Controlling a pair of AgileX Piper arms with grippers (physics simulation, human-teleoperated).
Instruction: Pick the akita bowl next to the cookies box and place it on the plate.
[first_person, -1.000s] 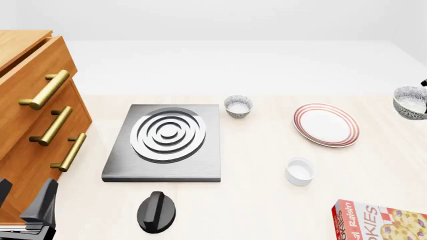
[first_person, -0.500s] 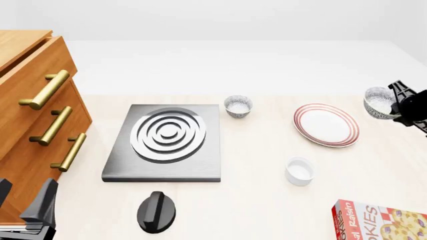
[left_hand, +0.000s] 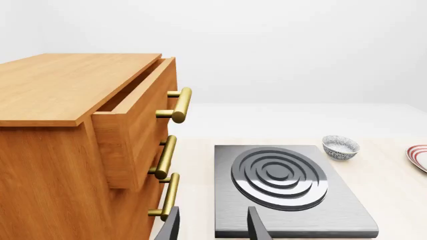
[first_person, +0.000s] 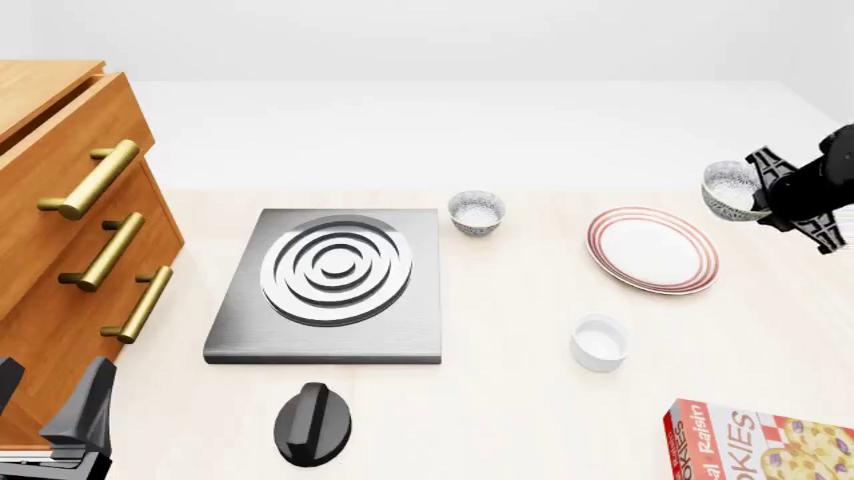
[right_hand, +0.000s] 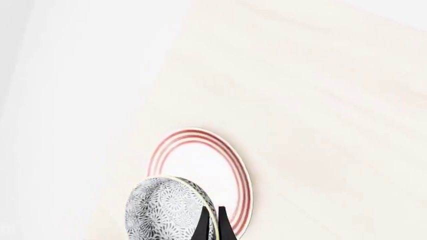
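My right gripper (first_person: 763, 188) is shut on the rim of an akita bowl (first_person: 727, 190). The bowl hangs tilted in the air, just past the far right edge of the plate (first_person: 651, 250). In the right wrist view the speckled akita bowl (right_hand: 167, 210) is pinched between the dark fingers (right_hand: 204, 225), with the red-ringed plate (right_hand: 193, 135) below and beyond it. The cookies box (first_person: 761, 445) lies at the near right corner. My left gripper (left_hand: 212, 230) is open and holds nothing, low beside the cabinet.
A second speckled bowl (first_person: 477, 212) stands beyond the grey stove slab (first_person: 331, 285). A plain white ramekin (first_person: 599, 342) sits in front of the plate. A black knob (first_person: 314, 423) lies near the front edge. The wooden cabinet (first_person: 67, 230) with brass handles fills the left.
My right gripper has carried the bowl leftward from the right edge of the view to the plate's far right rim. The left arm has not moved.
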